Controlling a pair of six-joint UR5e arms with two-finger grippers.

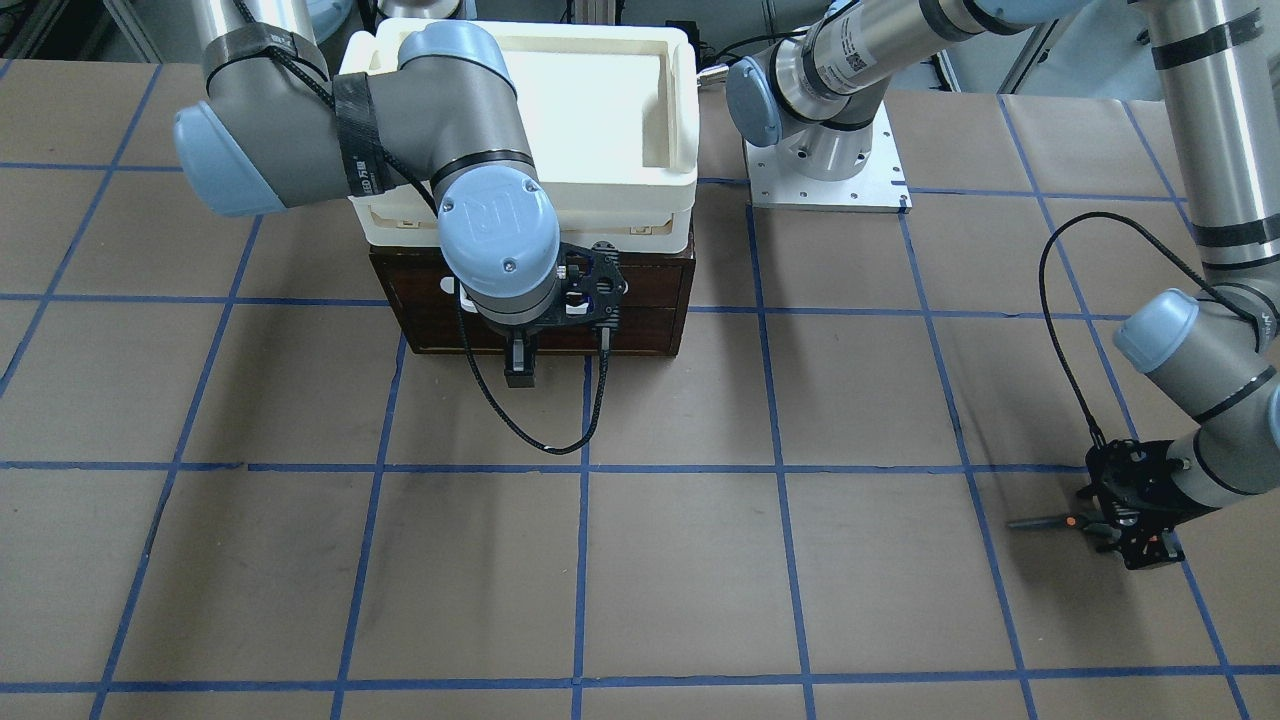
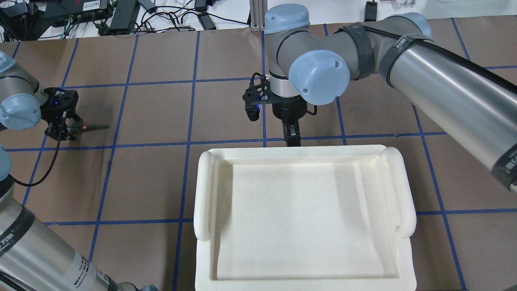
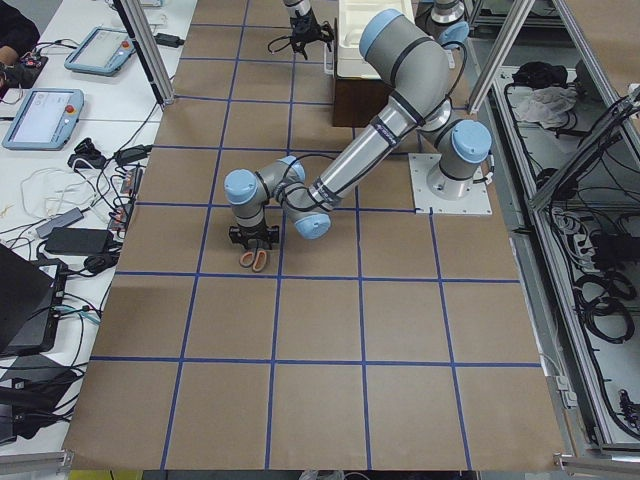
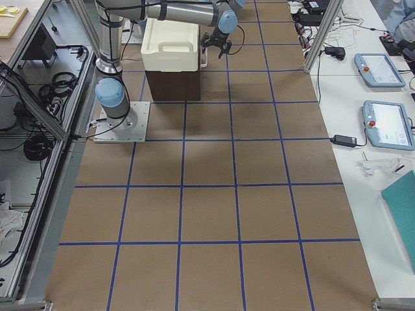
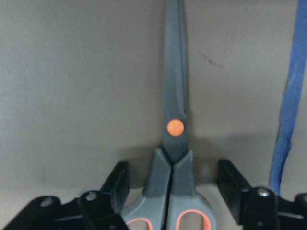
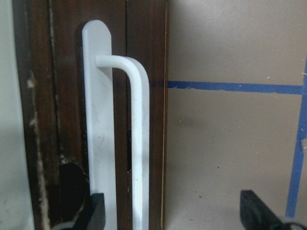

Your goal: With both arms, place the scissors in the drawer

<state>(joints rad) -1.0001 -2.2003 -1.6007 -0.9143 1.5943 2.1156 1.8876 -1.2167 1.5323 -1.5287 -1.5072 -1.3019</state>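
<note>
Left claw spread w/ scissors handles between its fingers, blades pointing away.

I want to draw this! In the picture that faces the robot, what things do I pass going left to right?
right gripper → metal base plate → scissors → left gripper. The drawer and the white tray overlap the right gripper, so I skipped them.
</note>
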